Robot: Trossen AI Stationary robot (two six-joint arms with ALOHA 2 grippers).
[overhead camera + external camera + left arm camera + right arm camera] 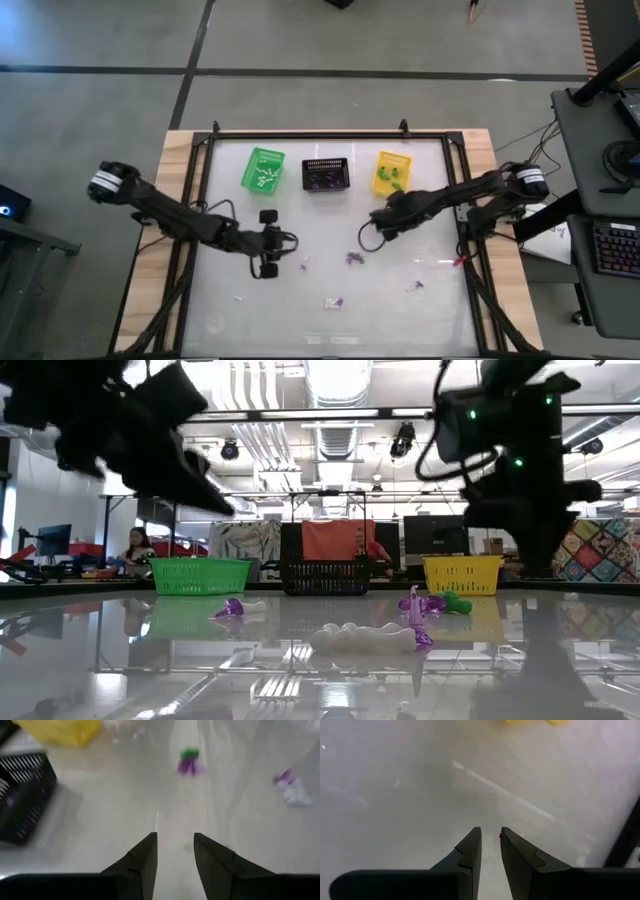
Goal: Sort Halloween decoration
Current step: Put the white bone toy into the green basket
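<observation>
The Halloween decoration is a scatter of tiny trinkets on the white table: a purple one (pixel 352 258), a white and purple one (pixel 333 302), another purple one (pixel 415 286) and a small one (pixel 303 265). In the left wrist view a green and purple trinket (pixel 189 762) lies ahead. My left gripper (pixel 297 241) hangs open above the table's middle left, with nothing between its fingers (pixel 145 855). My right gripper (pixel 380 225) points down over bare table near the yellow basket. Its fingers (pixel 470 847) stand a narrow gap apart, and nothing is between them.
Three small baskets stand in a row at the far side: green (pixel 263 168), black (pixel 325 174) and yellow (pixel 392 172), each with trinkets inside. A black frame (pixel 330 134) borders the table. People sit in the room beyond (pixel 135 550).
</observation>
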